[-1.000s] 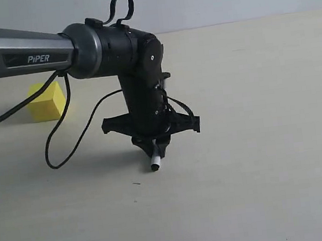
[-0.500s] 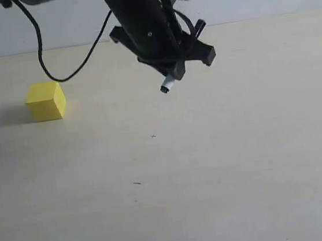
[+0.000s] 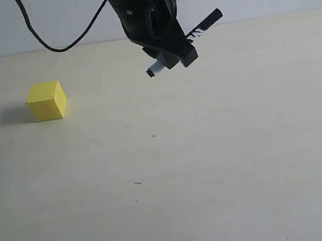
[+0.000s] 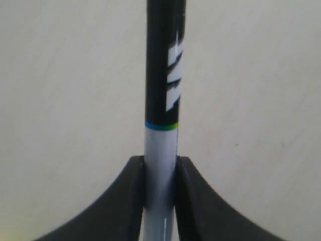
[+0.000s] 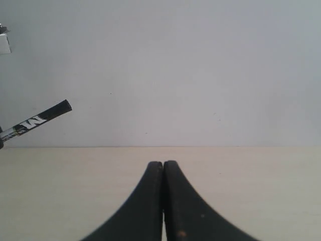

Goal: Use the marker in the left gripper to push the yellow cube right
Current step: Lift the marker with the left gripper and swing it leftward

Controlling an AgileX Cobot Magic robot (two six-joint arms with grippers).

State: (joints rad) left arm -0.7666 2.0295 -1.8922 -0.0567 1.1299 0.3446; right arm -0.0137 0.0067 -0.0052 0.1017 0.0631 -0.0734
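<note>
The yellow cube (image 3: 46, 101) rests on the pale table at the left of the exterior view. High over the table's far middle, my left gripper (image 3: 172, 52) is shut on the marker (image 3: 200, 27), which lies slanted across the jaws: its white end (image 3: 155, 70) points down-left, its black cap up-right. In the left wrist view the fingers (image 4: 133, 193) clamp the marker's white barrel (image 4: 160, 165) and the black band runs beyond. The marker is well right of the cube and above it. My right gripper (image 5: 163, 165) is shut with nothing in it, and the marker's black end (image 5: 42, 118) shows far off.
A black cable (image 3: 62, 47) loops down from the left arm in front of the grey back wall. The beige table (image 3: 224, 165) spreads wide around the cube, with only tiny specks (image 3: 137, 183) on it.
The left arm has risen from near the table and swung up and back. The marker has turned from pointing down to slanting, its cap now sticking out to the right. The cube has not moved.
</note>
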